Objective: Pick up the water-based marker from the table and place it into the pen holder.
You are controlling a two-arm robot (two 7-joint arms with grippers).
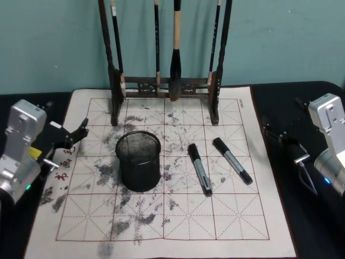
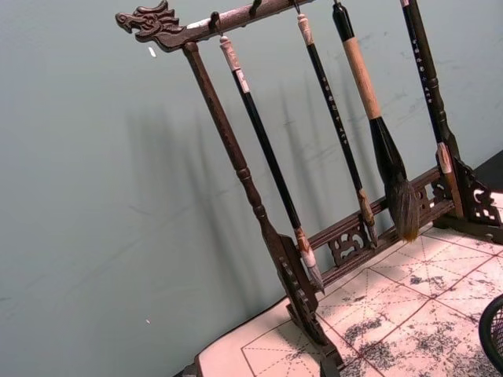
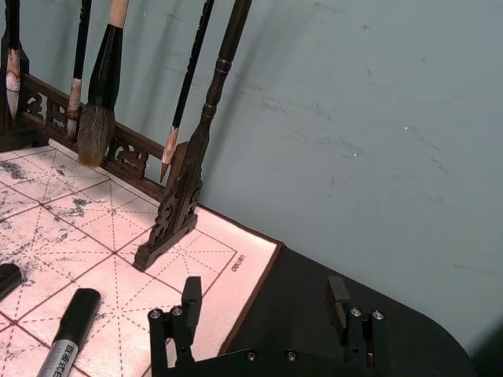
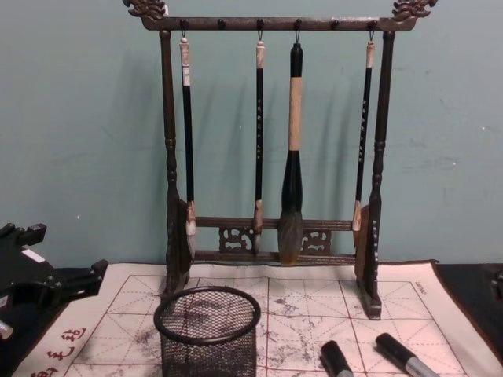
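Two black-capped water-based markers lie on the ink-stained mat (image 1: 178, 216), one (image 1: 199, 168) just right of the pen holder and another (image 1: 232, 160) farther right. Their caps show in the chest view (image 4: 336, 360) (image 4: 401, 353), and one marker (image 3: 67, 330) lies near my right fingers. The pen holder (image 1: 138, 160) (image 4: 207, 330) is a black mesh cup standing upright left of centre. My left gripper (image 1: 63, 120) (image 4: 59, 253) hovers open at the mat's left edge. Off the mat's right edge, my right gripper (image 1: 283, 118) (image 3: 265, 294) is open over the dark table (image 1: 307, 216).
A tall dark wooden brush rack (image 1: 164, 86) (image 4: 271, 157) with several hanging brushes stands at the back of the mat, before a teal wall. The rack (image 2: 259, 212) looms close in the left wrist view. Red characters (image 1: 62, 167) mark the mat's left edge.
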